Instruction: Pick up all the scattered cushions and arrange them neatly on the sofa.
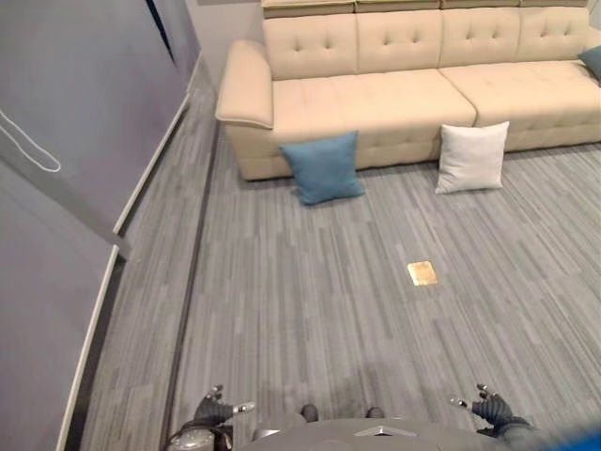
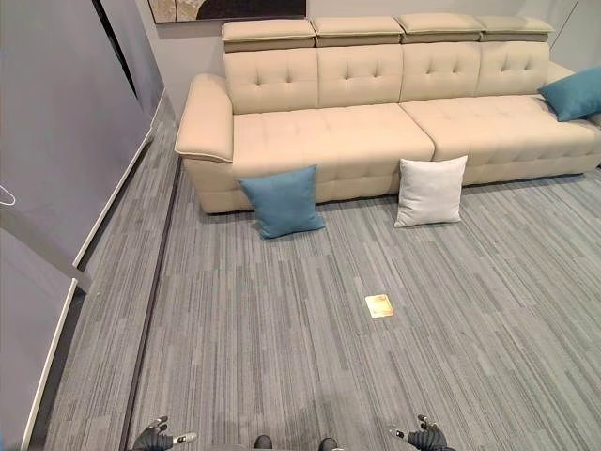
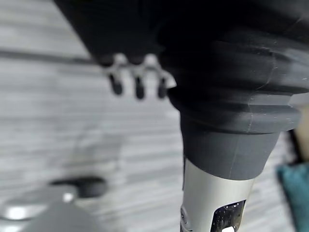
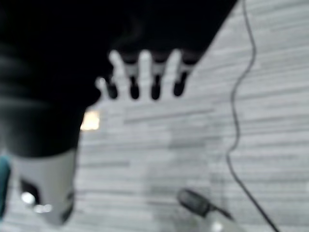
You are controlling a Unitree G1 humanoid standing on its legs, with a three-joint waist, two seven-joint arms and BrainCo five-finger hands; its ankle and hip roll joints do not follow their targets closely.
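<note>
While both arms hang low, we see in the left eye view our left hand [image 1: 214,410] and right hand [image 1: 490,408] far short of the blue cushion [image 1: 323,167] and white cushion [image 1: 472,157] propped against the sofa [image 1: 376,94]. The right eye view adds a teal cushion [image 2: 572,93] already seated. In the wrist views, fingers [image 3: 138,86] hang relaxed, empty; likewise opposite [image 4: 145,77]. We judge nothing is picked yet: walk forward first.

Room evenly, softly lit; faint shadows under cushions. Wrist views blurred, floor [image 3: 72,125] out of focus, dark covers underexposed.
</note>
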